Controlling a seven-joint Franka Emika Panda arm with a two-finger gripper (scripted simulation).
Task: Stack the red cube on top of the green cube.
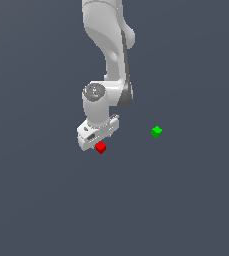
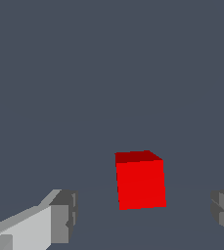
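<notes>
Gripper (image 1: 97, 141) poised over the red cube (image 1: 100, 147), fingers spread and holding nothing.

In the exterior view the white arm (image 1: 108, 45) reaches down from the top of the picture, and its gripper sits right at the red cube, which shows just below the gripper's lower edge on the dark grey floor (image 1: 46, 210). The green cube (image 1: 156, 131) lies well apart, toward the exterior view's right and a little higher in the picture. The wrist view shows the red cube (image 2: 140, 179) between the two grey fingertips (image 2: 64, 217), with a clear gap of floor on either side, so neither pad touches it. The green cube does not appear in the wrist view.
</notes>
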